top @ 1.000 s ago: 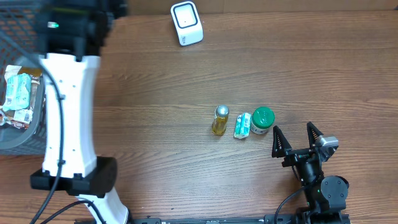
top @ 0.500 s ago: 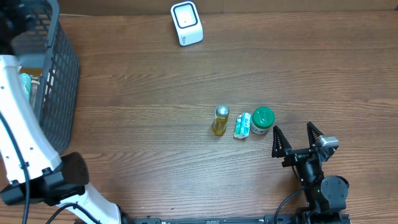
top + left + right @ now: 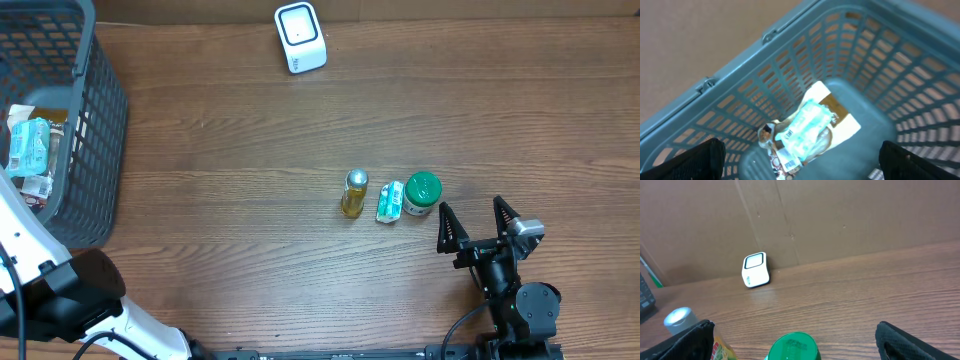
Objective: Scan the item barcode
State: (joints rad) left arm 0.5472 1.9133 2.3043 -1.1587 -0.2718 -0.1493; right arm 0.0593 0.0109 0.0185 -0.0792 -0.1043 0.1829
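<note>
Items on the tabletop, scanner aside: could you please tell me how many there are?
3, in a row: bottle left, packet middle, green-lidded jar right. The basket holds others.

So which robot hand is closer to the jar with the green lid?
The right one. The right hand sits open just beside the jar with the green lid. The left hand hangs open over the basket, far away on the left.
</note>
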